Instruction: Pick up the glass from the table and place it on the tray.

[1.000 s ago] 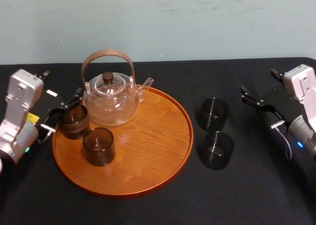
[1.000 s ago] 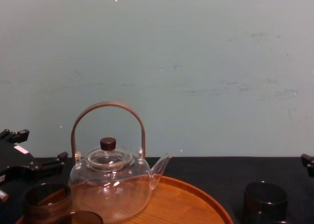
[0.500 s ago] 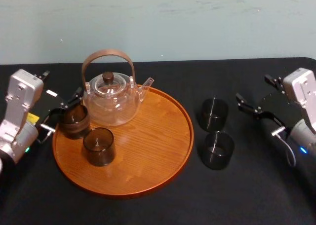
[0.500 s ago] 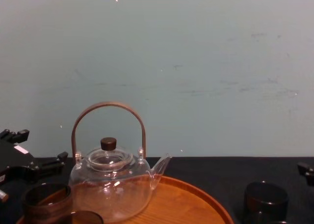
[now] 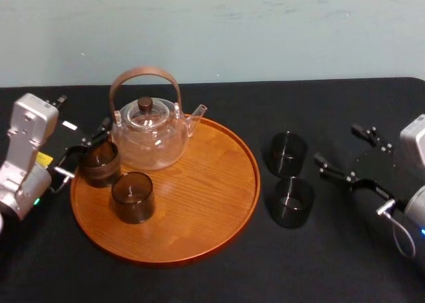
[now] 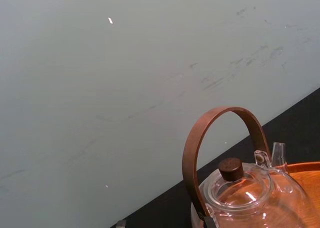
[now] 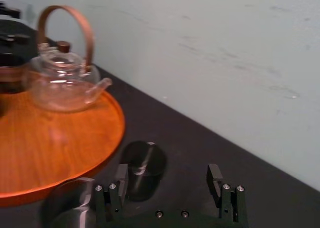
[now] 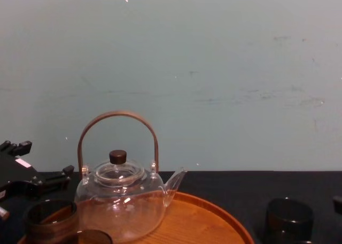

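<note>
Two dark glasses stand on the black table right of the tray, a far glass (image 5: pixel 287 153) (image 7: pixel 145 160) (image 8: pixel 288 220) and a near glass (image 5: pixel 291 201) (image 7: pixel 70 203). The round orange-brown tray (image 5: pixel 199 216) (image 7: pixel 60 148) (image 8: pixel 214 222) carries two more dark glasses (image 5: pixel 101 163) (image 5: pixel 133 197). My right gripper (image 5: pixel 342 150) (image 7: pixel 167 180) hangs open, right of the two table glasses and apart from them. My left gripper (image 5: pixel 83 151) is open at the tray's left edge, its fingers above and just behind the rear tray glass.
A clear glass teapot (image 5: pixel 149 127) (image 6: pixel 245 188) (image 8: pixel 120 201) with a brown arched handle stands at the back of the tray. A pale wall closes the table's far edge. Bare black cloth lies in front of the tray and around the right gripper.
My right gripper has drawn toward the table's front, now level with the gap between the two table glasses. The left arm and all glasses have stayed put.
</note>
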